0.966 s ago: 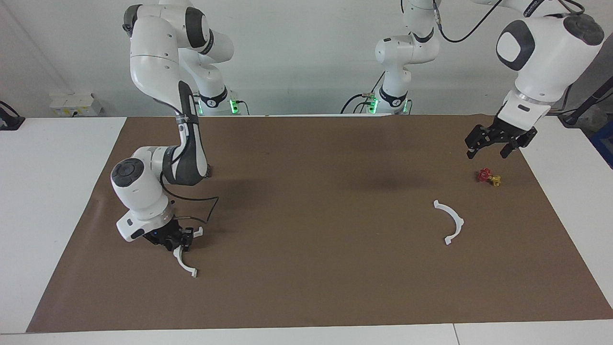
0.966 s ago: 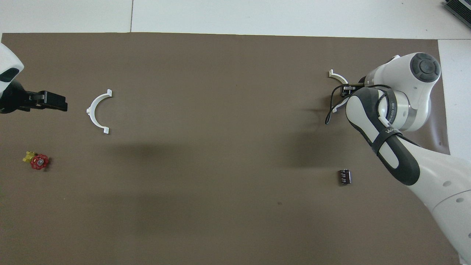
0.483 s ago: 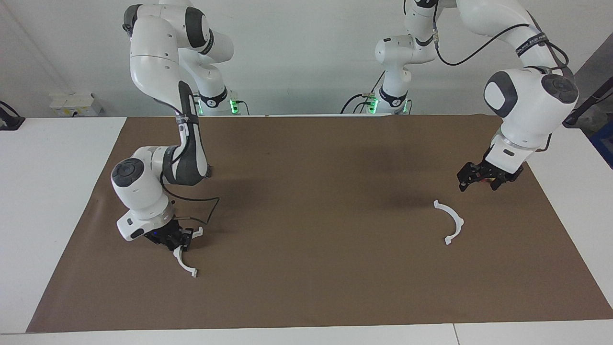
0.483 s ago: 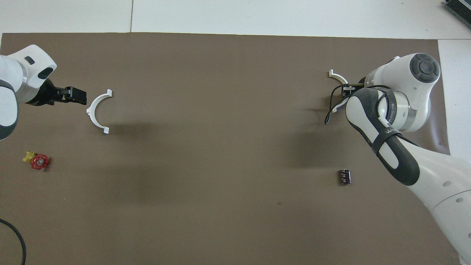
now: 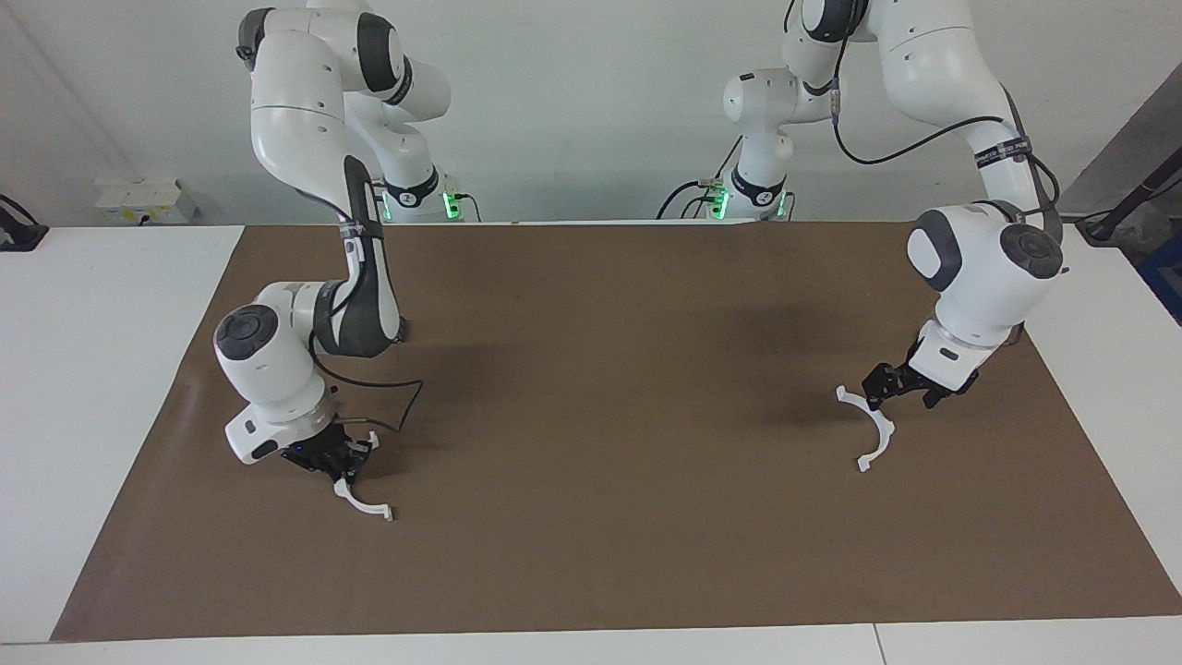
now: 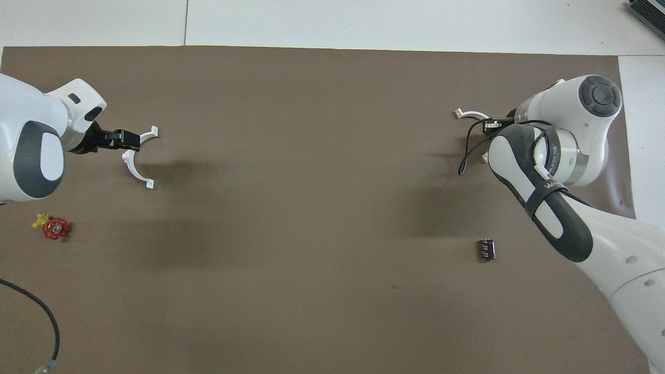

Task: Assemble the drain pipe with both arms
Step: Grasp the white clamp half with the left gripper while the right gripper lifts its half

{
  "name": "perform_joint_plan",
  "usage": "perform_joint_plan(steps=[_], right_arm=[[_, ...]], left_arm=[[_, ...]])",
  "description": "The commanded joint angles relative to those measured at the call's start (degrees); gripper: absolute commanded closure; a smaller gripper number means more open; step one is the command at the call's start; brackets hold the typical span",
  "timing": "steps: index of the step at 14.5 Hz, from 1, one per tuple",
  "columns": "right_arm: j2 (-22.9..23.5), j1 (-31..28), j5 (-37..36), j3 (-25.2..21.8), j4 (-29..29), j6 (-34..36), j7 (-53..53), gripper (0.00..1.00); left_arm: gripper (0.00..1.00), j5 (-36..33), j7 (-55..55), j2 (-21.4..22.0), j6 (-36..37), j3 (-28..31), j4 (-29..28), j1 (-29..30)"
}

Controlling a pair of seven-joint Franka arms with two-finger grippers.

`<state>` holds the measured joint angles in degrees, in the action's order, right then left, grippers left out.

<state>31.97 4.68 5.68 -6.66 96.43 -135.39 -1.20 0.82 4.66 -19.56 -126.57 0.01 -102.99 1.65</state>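
The drain pipe is in two white half-ring arcs. One arc point(image 5: 360, 503) is in my right gripper point(image 5: 343, 466), which is shut on it low over the brown mat point(image 5: 591, 517) at the right arm's end. The overhead view shows this arc point(image 6: 470, 112) sticking out from the right gripper point(image 6: 491, 124). The other arc point(image 5: 886, 432) lies flat on the mat at the left arm's end. My left gripper point(image 5: 900, 388) is open, low over the end of that arc farther from the robots. The overhead view shows the left gripper point(image 6: 127, 139) at that arc point(image 6: 132, 169).
A red and yellow valve part point(image 6: 52, 227) lies near the left arm's end, nearer the robots than the flat arc. A small dark cylinder point(image 6: 487, 249) lies beside the right arm's forearm. A black cable point(image 6: 31, 311) crosses the mat's corner near the left arm.
My left gripper has come down to the flat arc. My right gripper has turned its arc, whose free end has swung outward.
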Motion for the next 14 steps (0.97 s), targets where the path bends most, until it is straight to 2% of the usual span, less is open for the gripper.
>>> perform_joint_plan(steps=[1, 3, 6, 7, 8, 11, 14], right_arm=[[-1.47, -0.29, 1.71, 0.33, 1.57, -0.40, -0.29, 0.98], [-1.47, -0.03, 1.71, 0.24, 0.70, 0.39, -0.47, 1.00], [-1.47, 0.32, 1.35, 0.15, -3.95, 4.42, -1.26, 1.00], [-1.64, 0.41, 0.92, 0.15, -5.97, 6.26, -2.83, 1.00], [-1.73, 1.02, 0.65, 0.15, -7.90, 8.11, -5.02, 1.00], [-1.56, 3.66, -0.22, -0.02, -12.31, 13.21, -11.87, 1.00], [-1.47, 8.05, -7.41, -0.02, -13.46, 14.54, -21.35, 1.00]], left_arm=[[0.00, 0.50, -0.35, -1.70, -3.32, -0.53, -0.54, 0.98], [0.00, 0.50, -0.26, -3.37, -5.87, -0.53, -0.63, 1.86], [0.00, 0.50, -0.44, -4.87, -7.28, -0.53, -0.72, 2.04], [0.02, 0.50, -0.52, -5.04, -7.37, -0.53, -0.72, 2.04], [0.10, 0.50, -0.53, -5.05, -7.46, -0.53, -0.98, 1.95], [0.15, 0.50, -0.61, -4.96, -8.60, -0.53, -2.38, 2.04], [0.24, 0.59, -0.79, -4.78, -8.25, -0.53, -2.91, 1.95]])
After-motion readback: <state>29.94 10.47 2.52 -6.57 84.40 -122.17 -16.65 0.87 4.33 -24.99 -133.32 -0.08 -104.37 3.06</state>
